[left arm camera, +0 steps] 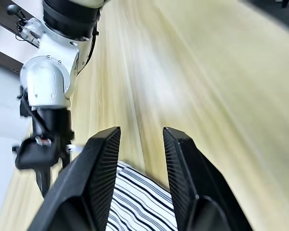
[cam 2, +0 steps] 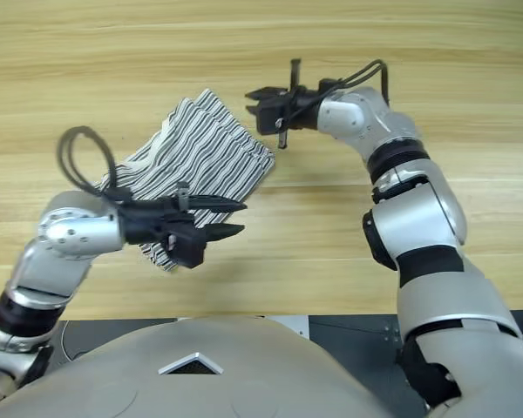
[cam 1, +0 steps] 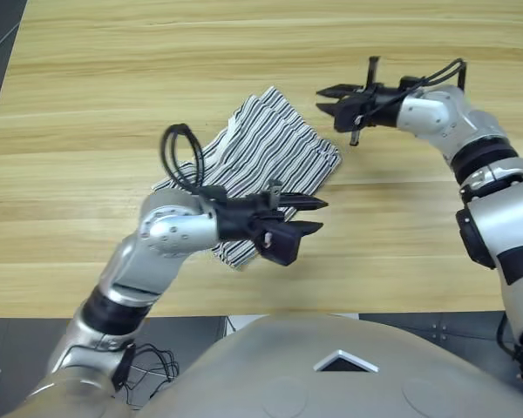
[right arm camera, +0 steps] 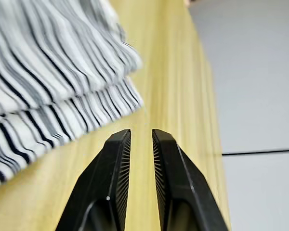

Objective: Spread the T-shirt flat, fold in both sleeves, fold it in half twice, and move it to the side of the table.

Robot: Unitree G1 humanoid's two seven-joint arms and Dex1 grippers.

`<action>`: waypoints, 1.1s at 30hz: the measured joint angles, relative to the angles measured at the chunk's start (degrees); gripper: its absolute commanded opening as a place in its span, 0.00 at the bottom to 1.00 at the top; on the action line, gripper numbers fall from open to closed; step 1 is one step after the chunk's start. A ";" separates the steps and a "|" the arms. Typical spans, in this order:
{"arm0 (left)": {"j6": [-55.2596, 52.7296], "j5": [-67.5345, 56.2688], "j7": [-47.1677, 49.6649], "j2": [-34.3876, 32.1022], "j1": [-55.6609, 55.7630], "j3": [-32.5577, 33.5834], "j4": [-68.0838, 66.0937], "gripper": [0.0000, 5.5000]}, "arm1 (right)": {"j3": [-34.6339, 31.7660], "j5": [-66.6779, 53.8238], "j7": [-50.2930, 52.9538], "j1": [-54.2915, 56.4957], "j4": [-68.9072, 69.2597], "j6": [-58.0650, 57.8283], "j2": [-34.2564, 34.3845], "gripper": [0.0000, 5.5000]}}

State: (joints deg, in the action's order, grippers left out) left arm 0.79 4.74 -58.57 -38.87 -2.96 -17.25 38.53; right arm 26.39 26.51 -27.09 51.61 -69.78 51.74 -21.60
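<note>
The T-shirt (cam 1: 270, 148) lies folded small on the desk (cam 1: 113, 70). The left pincer (cam 1: 321, 216), parted and empty, hangs over its near edge. The right pincer (cam 1: 321, 98), slightly parted and empty, is by its far right corner. Folding looks done; next, grip the bundle and shift it aside intact.

This looks like a robotics lab or test room, not a home. A wide, pale wood-grain table (cam 1: 113, 70) fills most of both eye views, its top plain like a workbench. Dark grey floor (cam 1: 0, 35) shows at the upper left and along the lower edge. At the right of the right wrist view, smooth grey panels (right arm camera: 250, 72) meet at 1 dark seam (right arm camera: 260, 152).
</note>
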 measured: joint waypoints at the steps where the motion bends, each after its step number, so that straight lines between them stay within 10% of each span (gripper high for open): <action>1: -0.37 -2.45 -0.71 -2.16 -2.26 2.66 0.76 0.30 | -1.10 -1.41 -1.01 -0.17 0.17 -0.89 0.01 0.15; 12: 7.25 -5.89 2.39 -8.24 2.57 15.52 -25.47 0.30 | -9.56 -30.59 -29.71 -20.37 27.50 -19.38 2.69 0.15; 33: 27.24 8.15 10.07 -5.89 18.77 5.49 -74.41 0.30 | -2.95 -23.96 -28.59 -36.31 49.29 -35.42 1.75 0.15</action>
State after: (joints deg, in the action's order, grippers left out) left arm 28.03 12.90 -48.49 -44.76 15.81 -11.76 -35.88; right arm 23.44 2.55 -55.68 15.30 -20.49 16.32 -19.85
